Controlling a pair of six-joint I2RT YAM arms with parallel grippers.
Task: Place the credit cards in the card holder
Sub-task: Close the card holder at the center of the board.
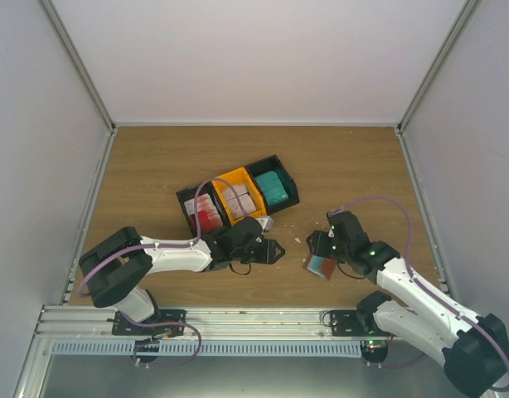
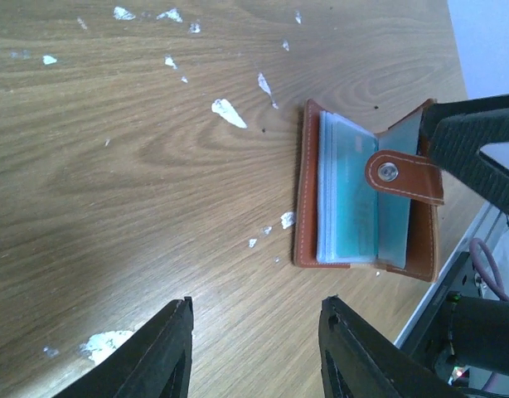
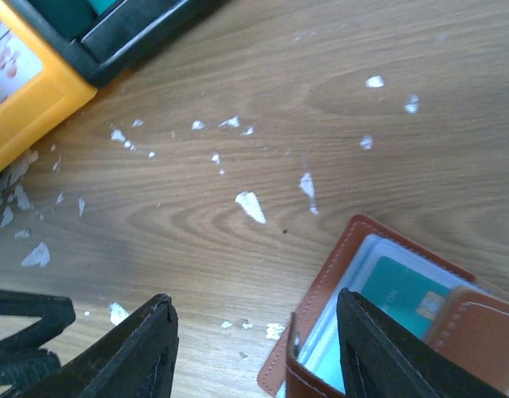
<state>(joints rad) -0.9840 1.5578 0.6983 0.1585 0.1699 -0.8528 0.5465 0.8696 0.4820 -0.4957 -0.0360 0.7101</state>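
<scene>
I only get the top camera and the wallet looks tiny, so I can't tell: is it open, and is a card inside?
Observer: Yes. The left wrist view shows the card holder lying open, with clear sleeves inside.
Operator: Is a card in there?
Observer: A teal card sits in a sleeve. The right wrist view shows its gold chip.
Operator: Is the left gripper carrying one?
Observer: No, the left gripper is open and empty above the table.
</scene>
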